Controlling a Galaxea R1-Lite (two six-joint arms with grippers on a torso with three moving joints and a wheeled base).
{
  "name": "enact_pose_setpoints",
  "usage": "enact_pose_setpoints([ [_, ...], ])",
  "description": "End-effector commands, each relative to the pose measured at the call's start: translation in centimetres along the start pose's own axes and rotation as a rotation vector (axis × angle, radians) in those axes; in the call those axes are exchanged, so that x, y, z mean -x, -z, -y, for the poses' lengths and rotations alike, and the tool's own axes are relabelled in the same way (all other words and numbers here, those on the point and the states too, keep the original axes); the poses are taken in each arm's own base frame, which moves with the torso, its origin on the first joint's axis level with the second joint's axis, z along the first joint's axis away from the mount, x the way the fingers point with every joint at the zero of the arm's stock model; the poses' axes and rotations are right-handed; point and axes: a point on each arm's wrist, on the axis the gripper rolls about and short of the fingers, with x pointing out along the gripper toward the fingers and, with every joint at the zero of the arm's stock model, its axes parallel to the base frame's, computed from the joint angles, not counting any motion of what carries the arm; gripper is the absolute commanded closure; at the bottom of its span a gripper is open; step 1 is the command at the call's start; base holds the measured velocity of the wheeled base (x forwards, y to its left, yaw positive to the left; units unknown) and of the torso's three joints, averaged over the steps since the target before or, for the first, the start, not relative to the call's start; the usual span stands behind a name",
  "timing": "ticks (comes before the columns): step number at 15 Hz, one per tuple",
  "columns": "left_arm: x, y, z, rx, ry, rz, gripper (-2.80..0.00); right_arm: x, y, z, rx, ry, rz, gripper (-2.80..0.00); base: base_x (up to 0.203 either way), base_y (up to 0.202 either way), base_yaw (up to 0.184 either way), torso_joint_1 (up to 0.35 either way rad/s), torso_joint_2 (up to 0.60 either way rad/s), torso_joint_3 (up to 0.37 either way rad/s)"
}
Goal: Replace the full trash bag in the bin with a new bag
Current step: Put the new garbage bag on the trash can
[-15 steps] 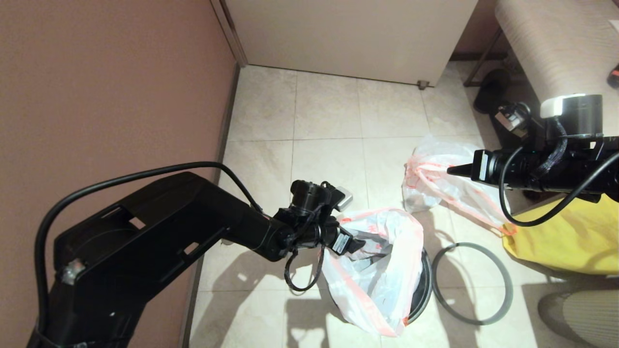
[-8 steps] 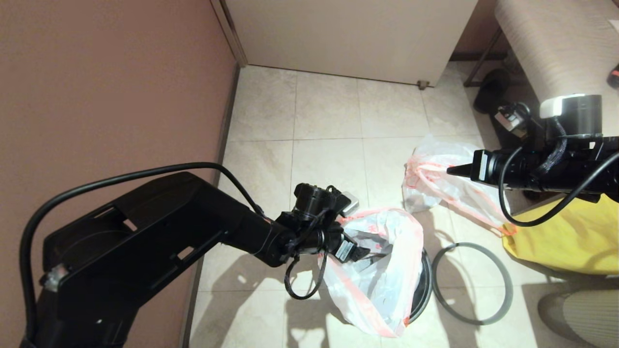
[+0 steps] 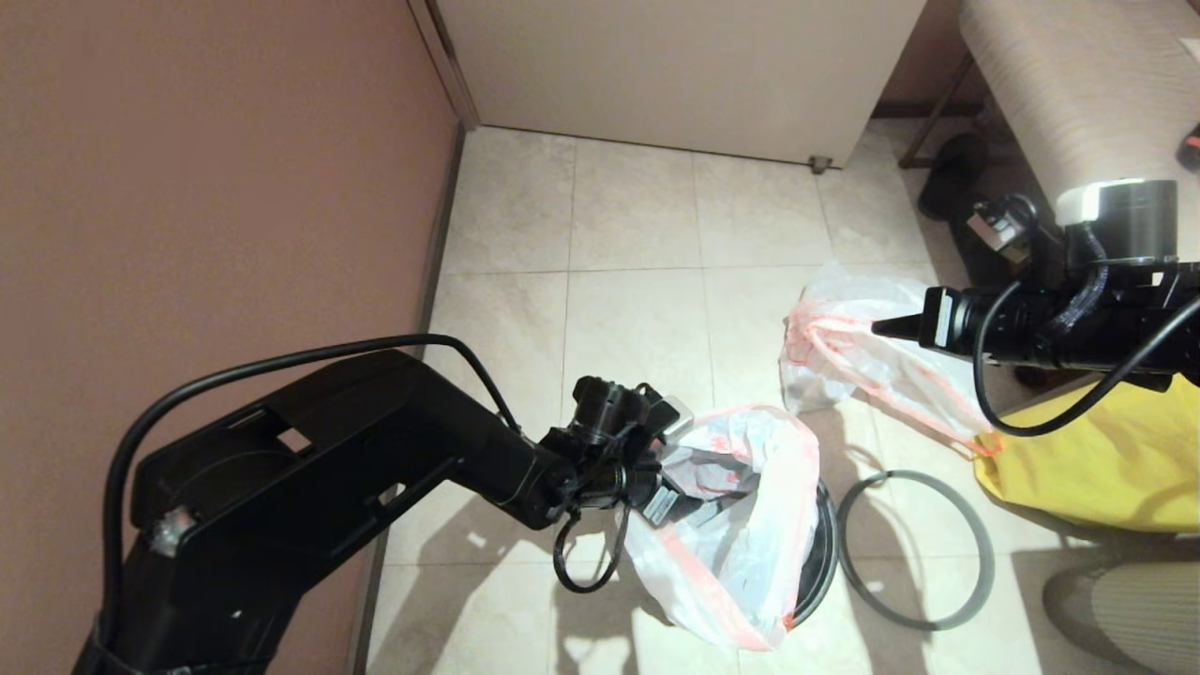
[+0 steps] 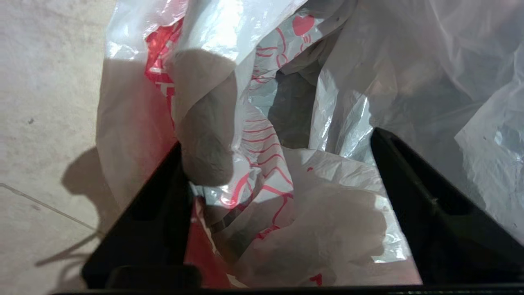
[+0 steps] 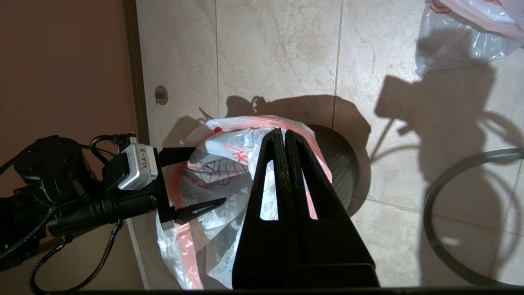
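The new bag (image 3: 750, 534) hangs limp over the black bin (image 3: 825, 553), its pink-red hem spread wide. My left gripper (image 3: 698, 502) stands open at the bag's mouth. In the left wrist view the red-printed new bag (image 4: 262, 164) fills the gap of the left gripper (image 4: 276, 137). The right wrist view shows the left gripper (image 5: 208, 176) against the new bag (image 5: 221, 164), beside the bin (image 5: 339, 172). The full trash bag (image 3: 844, 347) lies on the floor farther back, also seen as full trash bag (image 5: 462, 37). My right gripper (image 3: 877, 328) hovers above it, shut and empty, right gripper (image 5: 283, 132).
The grey hoop (image 3: 914, 548) lies flat on the tiles right of the bin, also seen as the hoop (image 5: 434, 213). A yellow fabric bag (image 3: 1097, 459) sits at the right. A brown wall (image 3: 216, 187) runs along the left; a door (image 3: 675, 66) stands at the back.
My left gripper has dropped lower and pushed a little farther into the new bag's mouth, pulling the plastic with it. The right arm has barely shifted.
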Motion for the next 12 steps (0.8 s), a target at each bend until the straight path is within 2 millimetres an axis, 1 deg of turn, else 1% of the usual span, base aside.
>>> enact_pose_setpoints([
  [1,0.2,-0.1,-0.3,0.002,-0.006,0.006,0.0,0.0,0.0,-0.2,0.001,-0.007,0.0,0.0,0.0,0.0,0.0,0.0,0.0,0.0],
  [3,0.7,-0.3,-0.2,0.014,-0.008,0.014,0.0,-0.5,0.6,-1.1,0.008,-0.035,-0.025,0.0,0.0,0.0,0.0,0.0,0.0,0.0],
  [5,0.6,-0.3,0.1,0.024,0.001,0.011,0.0,-1.2,1.5,-2.1,0.017,-0.065,-0.06,0.0,0.0,0.0,0.0,0.0,0.0,0.0],
  [12,0.1,-0.2,0.0,0.041,-0.014,0.045,0.0,-1.5,1.8,-2.1,0.016,-0.067,-0.072,0.0,0.0,0.0,0.0,0.0,0.0,0.0],
])
